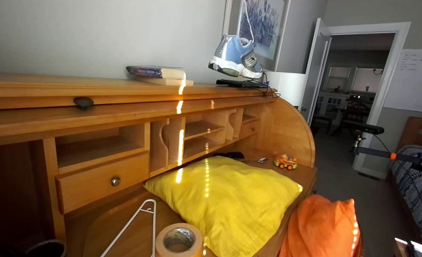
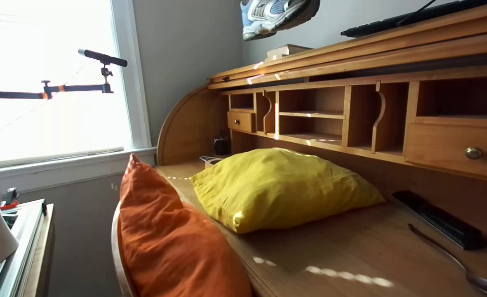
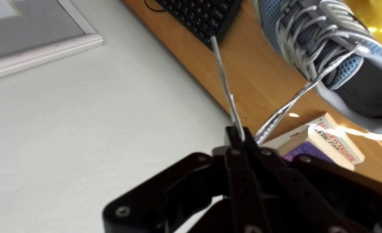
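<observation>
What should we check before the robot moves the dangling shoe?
1. Gripper shut on the shoelaces: ok.
2. Running shoe clear of the roll-top desk: ok, it hangs in the air above the top.
3. Stacked books apart from the running shoe: ok.
4. Loose lace end clear of the keyboard: cannot tell.
5. Writing surface bare: not ok, a yellow pillow lies on it.

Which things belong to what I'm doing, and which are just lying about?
Job: shut gripper, white shoelace in its grip, blue running shoe hanging by it.
Lying about: yellow pillow, orange pillow, tape roll, white hanger, computer keyboard, paperbacks, toy car, spoon.
</observation>
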Robot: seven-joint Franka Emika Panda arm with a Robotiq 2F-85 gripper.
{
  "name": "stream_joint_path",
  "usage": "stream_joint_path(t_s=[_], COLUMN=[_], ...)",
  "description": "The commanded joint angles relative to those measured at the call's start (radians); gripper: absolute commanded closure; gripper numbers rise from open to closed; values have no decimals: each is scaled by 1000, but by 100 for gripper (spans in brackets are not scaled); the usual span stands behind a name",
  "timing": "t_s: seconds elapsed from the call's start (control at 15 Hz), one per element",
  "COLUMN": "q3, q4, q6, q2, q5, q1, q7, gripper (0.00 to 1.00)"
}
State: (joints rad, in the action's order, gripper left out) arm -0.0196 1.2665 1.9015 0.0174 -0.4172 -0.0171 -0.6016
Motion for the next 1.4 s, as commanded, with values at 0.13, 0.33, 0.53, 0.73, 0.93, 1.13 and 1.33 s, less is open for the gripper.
stream_joint_path(t_s=[0.13,0.33,0.53,0.73,0.93,1.13,1.33], q3=[-19,-26,-25,-19,-10,-2,5], q4=[152,223,253,246,214,189,153], q6=[124,197,230,208,176,153,115], q2=[52,62,65,65,54,44,25], q5=[-4,6,9,11,35,44,35], q1=[-18,-23,-23,-17,-9,0,7], q7=[162,157,138,95,20,-55,-133], gripper=[99,99,99,99,99,99,99])
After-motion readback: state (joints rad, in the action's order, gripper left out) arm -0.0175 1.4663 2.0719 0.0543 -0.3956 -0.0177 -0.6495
